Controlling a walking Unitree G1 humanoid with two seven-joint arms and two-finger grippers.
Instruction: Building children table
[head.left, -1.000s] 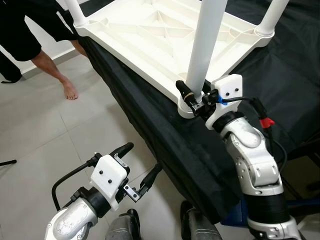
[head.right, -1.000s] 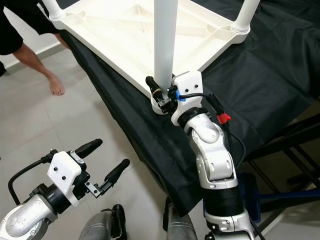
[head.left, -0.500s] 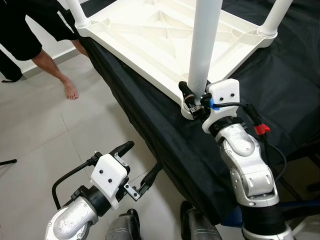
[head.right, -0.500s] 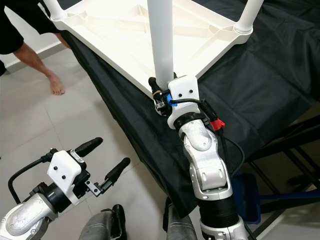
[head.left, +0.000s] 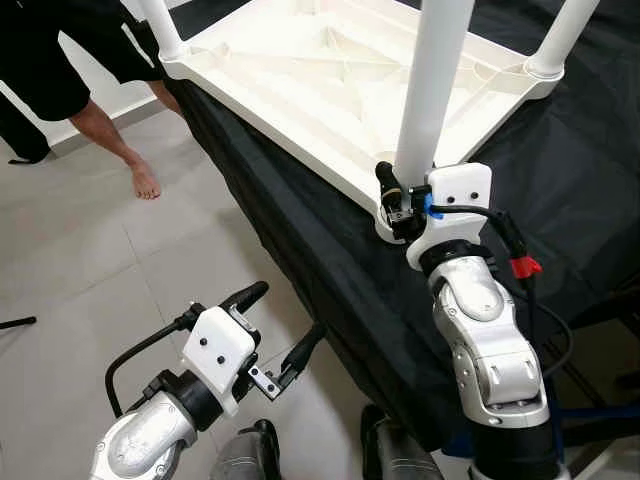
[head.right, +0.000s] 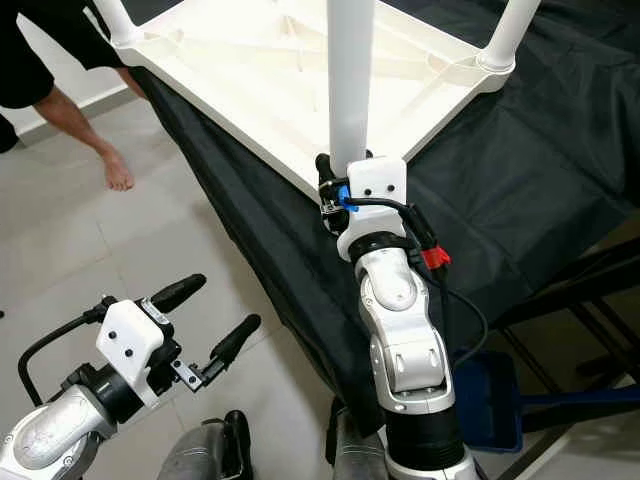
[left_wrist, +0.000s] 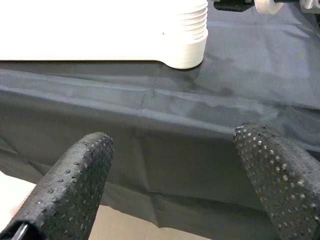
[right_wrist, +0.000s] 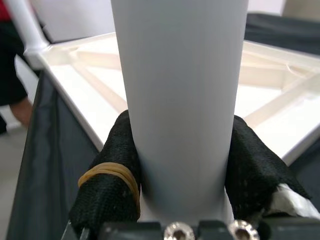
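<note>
The right gripper (head.left: 398, 196) is clenching the smooth white plastic tube leg (head.left: 432, 85) just above its socket at the upturned white tabletop's (head.left: 300, 70) near corner. Stiff, probably light and slippery, gripping low suits it. The left gripper (head.left: 270, 335) is hanging open.

Right gripper (head.left: 398, 200) hugs the table leg (head.left: 432, 95), blocking that corner. Open floor (head.left: 90, 270) lies beside the black cloth (head.left: 330, 270), the left gripper (head.left: 275, 335) over it, fingers apart.

No readable text anywhere (no labels either).
</note>
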